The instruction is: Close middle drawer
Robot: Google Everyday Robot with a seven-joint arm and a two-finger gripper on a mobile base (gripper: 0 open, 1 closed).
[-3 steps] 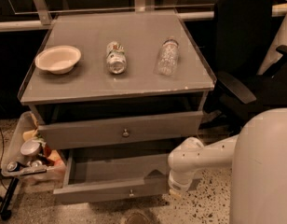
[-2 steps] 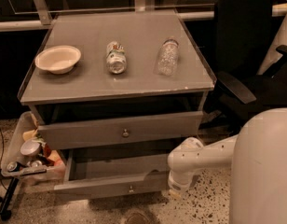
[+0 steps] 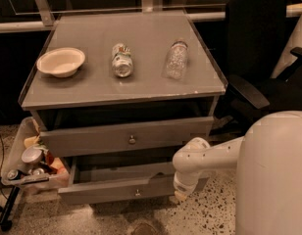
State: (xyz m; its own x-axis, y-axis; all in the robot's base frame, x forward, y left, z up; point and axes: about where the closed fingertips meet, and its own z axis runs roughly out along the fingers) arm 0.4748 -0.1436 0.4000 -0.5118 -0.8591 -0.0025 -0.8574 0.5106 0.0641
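The middle drawer (image 3: 116,187) is a wide, shallow grey drawer, pulled partly out below the taller-fronted drawer (image 3: 126,137). Its bare grey inside shows, and a small round knob (image 3: 137,192) sits on its low front panel. My white arm (image 3: 210,155) reaches in from the right and bends down. My gripper (image 3: 182,194) is at the right end of the middle drawer's front panel, against or just in front of it.
On the cabinet top (image 3: 126,58) lie a pale bowl (image 3: 61,61), a can on its side (image 3: 121,60) and a clear plastic bottle (image 3: 176,59). A bin of clutter (image 3: 31,163) stands at the left. A black office chair (image 3: 259,58) stands at the right.
The middle drawer's front has moved back toward the cabinet, and less of its inside shows. My gripper has moved with it.
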